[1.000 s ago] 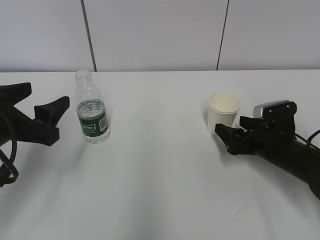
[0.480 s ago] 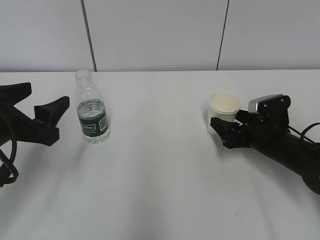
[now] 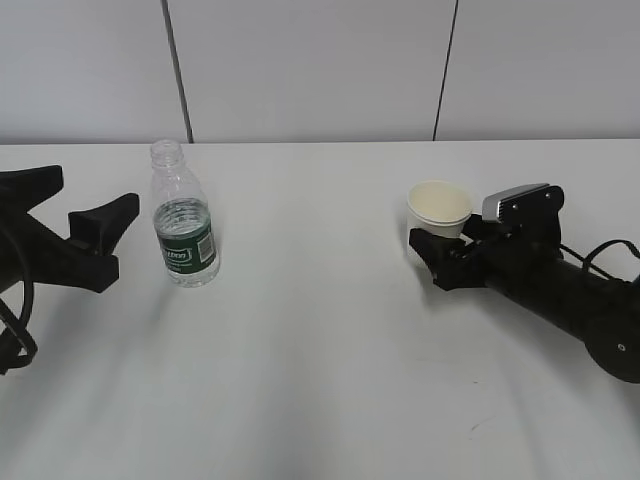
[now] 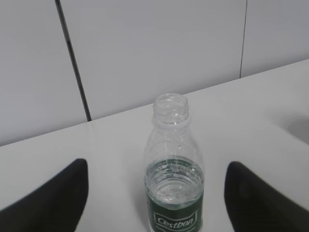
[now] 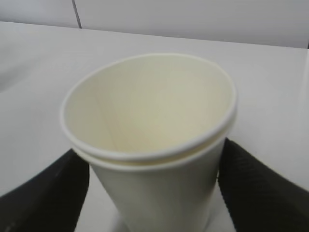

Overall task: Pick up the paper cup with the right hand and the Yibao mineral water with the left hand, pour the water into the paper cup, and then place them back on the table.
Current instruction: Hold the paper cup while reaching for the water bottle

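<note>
On the right of the counter (image 3: 320, 400), the paper cup (image 3: 439, 208) is bracketed by the spread right hand (image 3: 447, 250), jaws either side, contact not confirmed. Risk: the thin wall may be crushed or the cup tipped if closure is hard or off-centre. At left, the water bottle (image 3: 184, 215) stands uncapped and part full just ahead of the spread, empty left hand (image 3: 95, 235); a nudge could topple and spill it. Count: one cup, one bottle, two hands.
</note>
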